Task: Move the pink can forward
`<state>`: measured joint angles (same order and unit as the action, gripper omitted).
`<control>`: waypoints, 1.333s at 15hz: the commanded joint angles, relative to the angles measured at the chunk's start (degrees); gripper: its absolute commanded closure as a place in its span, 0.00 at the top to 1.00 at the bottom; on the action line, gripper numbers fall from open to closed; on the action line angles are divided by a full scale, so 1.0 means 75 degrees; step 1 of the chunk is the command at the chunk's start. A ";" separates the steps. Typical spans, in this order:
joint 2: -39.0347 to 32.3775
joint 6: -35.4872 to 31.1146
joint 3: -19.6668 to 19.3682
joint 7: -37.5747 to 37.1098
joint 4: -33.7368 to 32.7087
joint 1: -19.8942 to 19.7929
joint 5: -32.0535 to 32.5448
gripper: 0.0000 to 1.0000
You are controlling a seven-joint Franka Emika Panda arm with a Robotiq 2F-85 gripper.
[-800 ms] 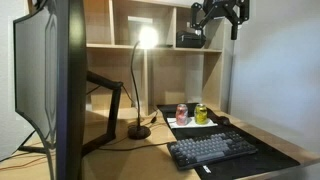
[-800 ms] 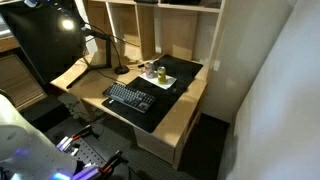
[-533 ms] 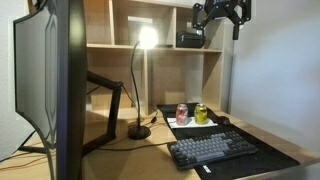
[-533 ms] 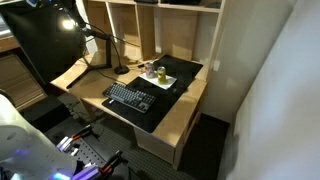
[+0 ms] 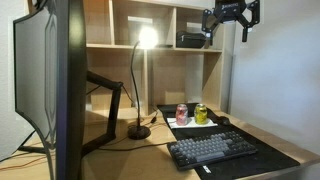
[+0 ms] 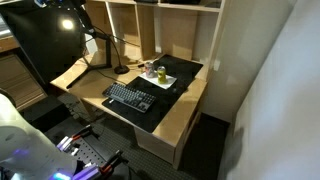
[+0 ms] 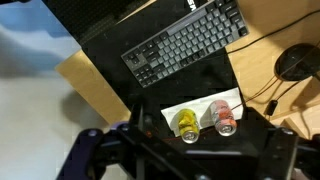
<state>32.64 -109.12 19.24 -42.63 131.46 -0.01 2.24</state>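
The pink can [image 5: 181,114] stands on a white napkin [image 7: 232,97] on the black desk mat, close beside the yellow-green can [image 5: 201,114]. In the wrist view the pink can [image 7: 224,116] is to the right of the yellow-green can [image 7: 187,123]. Both cans are tiny in the high exterior view, around the pink can [image 6: 154,71]. My gripper [image 5: 227,30] hangs high above the desk at the level of the upper shelf, far above the cans. It is open and empty. Its dark fingers [image 7: 185,152] frame the cans from above in the wrist view.
A keyboard [image 5: 212,148] lies on the black mat [image 5: 270,158] in front of the cans. A lit desk lamp [image 5: 146,40] stands by them, with its base [image 5: 139,131] on the desk. A large monitor [image 5: 45,90] fills the near side. Shelves [image 5: 150,46] rise behind.
My gripper has shifted sideways, to the right in the exterior view, staying high above the desk. The cans have not moved.
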 commanded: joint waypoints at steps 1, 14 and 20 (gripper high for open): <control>-0.0542 0.0439 0.0253 -0.0486 -0.0055 -0.0057 0.0609 1.00; -0.3035 -0.0987 -0.0774 -0.2592 -0.0726 0.0335 0.0369 1.00; -0.4883 -0.2099 -0.1041 -0.3363 -0.1895 0.0495 -0.0451 1.00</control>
<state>4.31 -122.16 14.05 -65.12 124.37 3.16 2.19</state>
